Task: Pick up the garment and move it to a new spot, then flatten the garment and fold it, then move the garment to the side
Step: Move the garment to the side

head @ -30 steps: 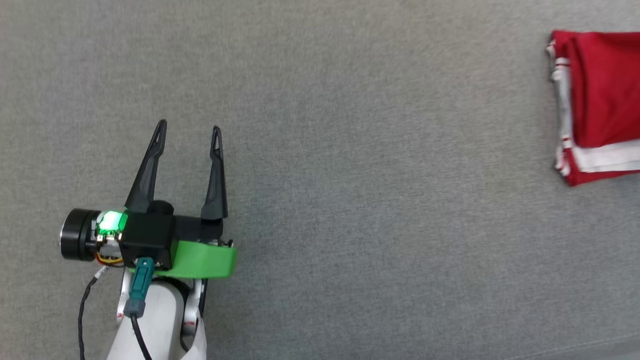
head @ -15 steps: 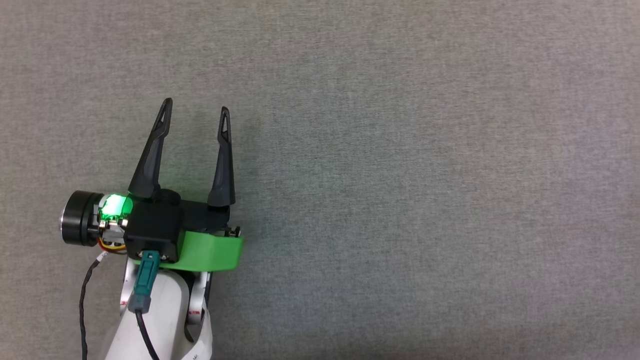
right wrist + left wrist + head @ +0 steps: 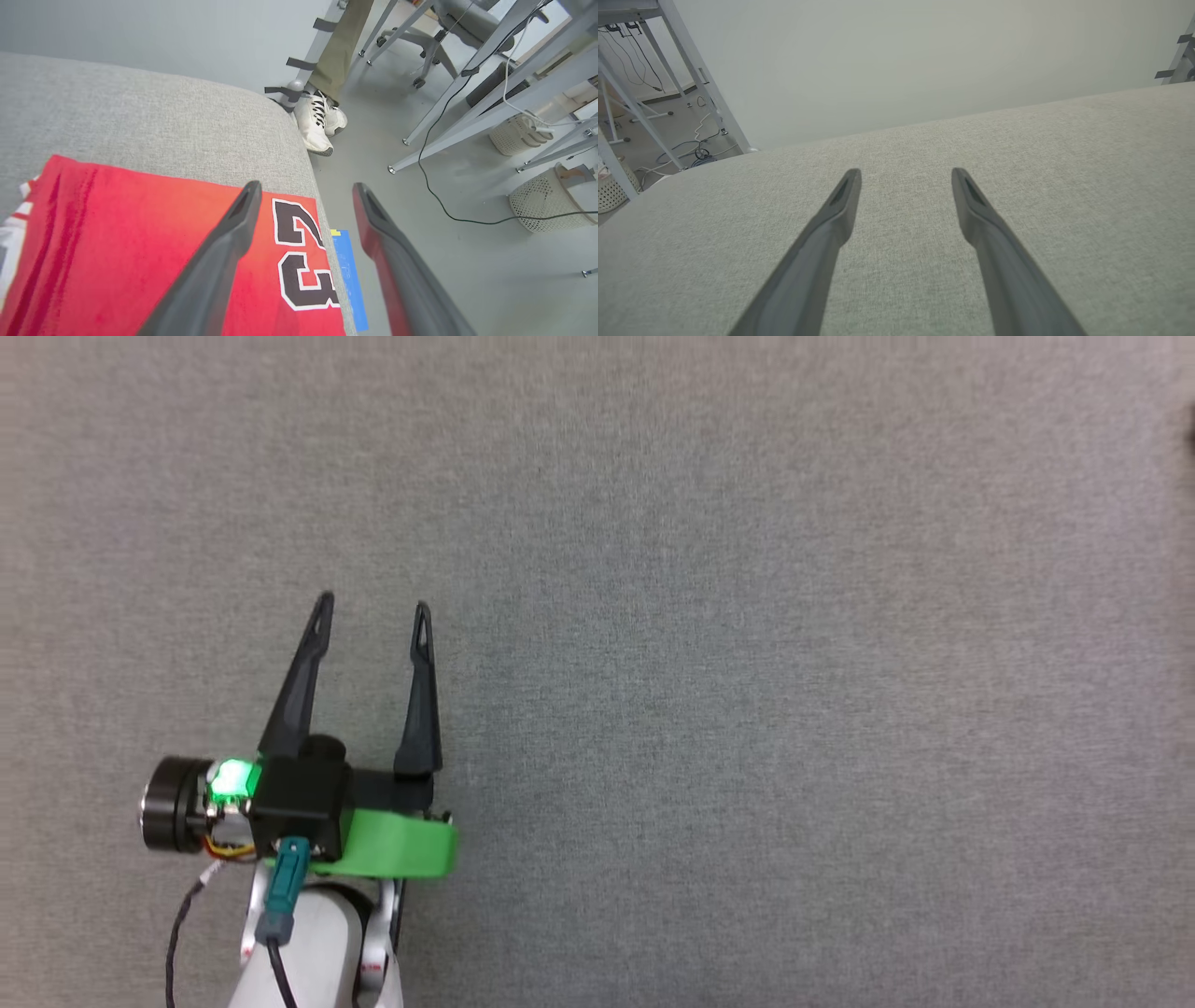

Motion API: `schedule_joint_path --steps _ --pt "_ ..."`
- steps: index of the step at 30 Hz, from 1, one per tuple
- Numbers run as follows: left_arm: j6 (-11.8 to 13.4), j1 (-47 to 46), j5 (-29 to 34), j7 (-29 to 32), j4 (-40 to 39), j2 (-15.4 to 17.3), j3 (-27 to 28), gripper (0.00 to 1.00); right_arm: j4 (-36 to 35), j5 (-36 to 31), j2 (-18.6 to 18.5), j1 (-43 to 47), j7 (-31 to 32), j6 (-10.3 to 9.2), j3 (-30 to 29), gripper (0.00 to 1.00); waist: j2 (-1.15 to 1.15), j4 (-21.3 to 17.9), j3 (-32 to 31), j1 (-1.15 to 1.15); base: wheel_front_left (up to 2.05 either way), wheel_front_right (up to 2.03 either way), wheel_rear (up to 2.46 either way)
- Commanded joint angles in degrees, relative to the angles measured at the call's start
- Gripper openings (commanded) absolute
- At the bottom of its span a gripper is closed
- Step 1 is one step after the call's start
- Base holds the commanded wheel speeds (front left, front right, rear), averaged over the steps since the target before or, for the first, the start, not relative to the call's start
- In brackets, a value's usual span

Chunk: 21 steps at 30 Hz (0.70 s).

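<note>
Grey bench [image 3: 747, 663] fabric stretches under our left claw [image 3: 373, 604], spread and empty. Our right claw [image 3: 306, 185], spread too, hangs over the shirt [image 3: 117, 242] at the bench's edge; it looks soft and light, so we'd pinch its hem.

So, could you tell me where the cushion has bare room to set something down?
The cushion is bare all around the left end effector. The edge by the right end effector is crowded by the folded garment, with a bare strip beyond it.
</note>
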Motion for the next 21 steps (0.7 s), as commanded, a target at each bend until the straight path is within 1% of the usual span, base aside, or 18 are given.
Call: schedule_joint_path --steps 1,2,5,8,10,14,17,21 --pt "0.5 1.4 -0.3 -0.3 0.3 -0.2 0.3 1.0 -0.3 -0.8 0.7 0.8 -2.1 -0.04 -0.7 1.0 0.0 0.4 -6.2 0.0 0.0 0.0 0.0" --pt "0.7 2.3 -0.4 -0.3 0.5 -0.3 0.6 1.0 -0.7 -1.2 1.4 1.1 -4.1 -0.04 -1.6 1.0 0.0 0.4 -7.5 0.0 0.0 0.0 0.0" --pt "0.8 4.5 -1.0 -0.3 1.1 -0.4 1.6 1.0 -3.4 -2.9 3.5 2.1 -7.4 -0.04 -3.3 1.0 0.0 0.4 -10.3 0.0 0.0 0.0 0.0" --pt "0.7 6.2 -1.2 -0.3 1.1 -0.7 2.2 1.0 -7.0 -5.0 6.5 3.3 -8.7 -0.04 -6.2 1.0 0.0 0.7 -12.8 0.0 0.0 0.0 0.0" --pt "0.6 7.3 -1.2 -0.3 1.2 -0.9 2.4 1.0 -10.7 -7.3 8.9 4.6 -8.9 -0.04 -8.4 1.0 0.0 1.1 -14.4 0.0 0.0 0.0 0.0" --pt "0.3 8.9 -1.4 -0.3 1.4 -1.1 3.3 1.0 -21.3 -12.3 15.3 8.4 -9.0 -0.04 -12.6 1.0 0.0 1.6 -16.6 0.0 0.0 0.0 0.0" --pt "0.1 9.9 -1.3 -0.3 1.7 -1.4 3.8 1.0 -29.7 -15.6 20.4 12.9 -9.0 -0.04 -14.6 1.0 0.0 1.9 -18.0 0.0 0.0 0.0 0.0" --pt "-0.3 10.7 -1.6 -0.3 2.3 -1.8 4.5 1.0 -39.0 -19.0 26.7 19.0 -9.0 -0.04 -15.3 1.0 0.0 2.2 -19.4 0.0 0.0 0.0 0.0"
